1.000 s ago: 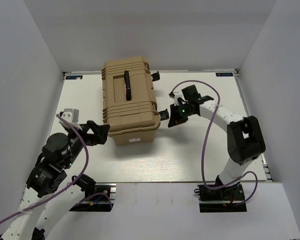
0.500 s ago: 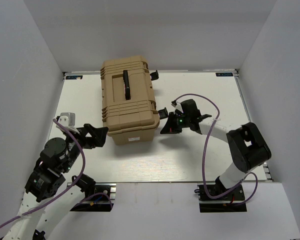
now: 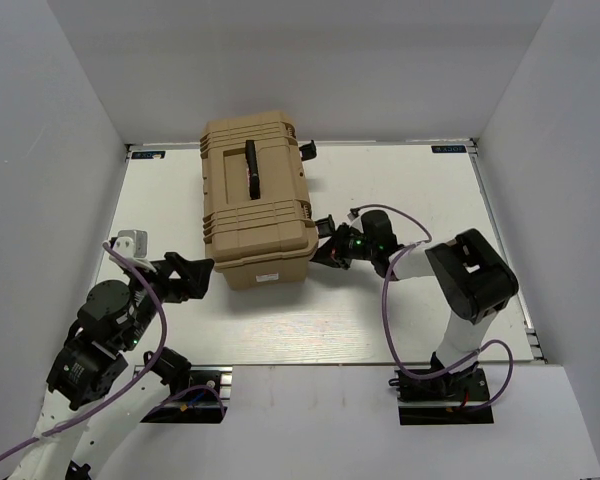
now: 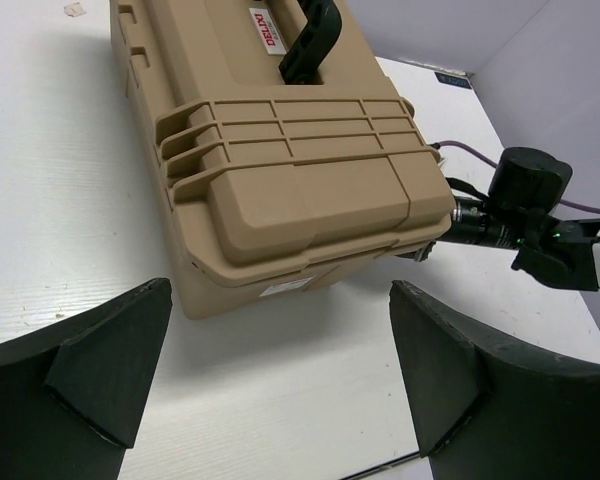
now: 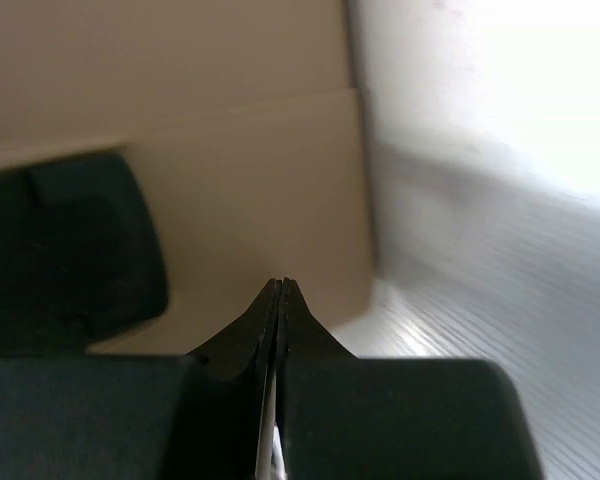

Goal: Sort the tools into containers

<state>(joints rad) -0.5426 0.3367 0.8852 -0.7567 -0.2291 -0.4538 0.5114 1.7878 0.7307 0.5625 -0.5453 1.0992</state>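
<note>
Top external view: a closed tan tool case sits on the white tabletop, with one arm on each side of its near end.
Tools: none in view in any picture. They are probably shut inside the case, though this cannot be confirmed, so which way they point cannot be told.
Sorting containers: none visible.
Case, long axis: runs from near to far, leaning slightly left at the far end. The black handle lies along the same line on the lid.
Case, front: the long side carrying the black latches faces the right arm.
Right pincer: clenched. The right wrist view shows its fingertips pressed together with nothing between them.
Right pincer, position: low, at the case's near right corner and just beside the near latch. In the right wrist view the latch shows as a dark block left of the tips.
Right pincer, purpose (judged): the closed tips form a narrow point, suited to pushing the latch shut.
Left pincer: released, with its fingers spread wide and holding nothing.
Left pincer, position: near the case's near left corner, not touching it.
Left pincer, purpose (judged): placed to brace the case.
Stage (judged): closing the case, with the right pincer pushing the near latch shut.
</note>
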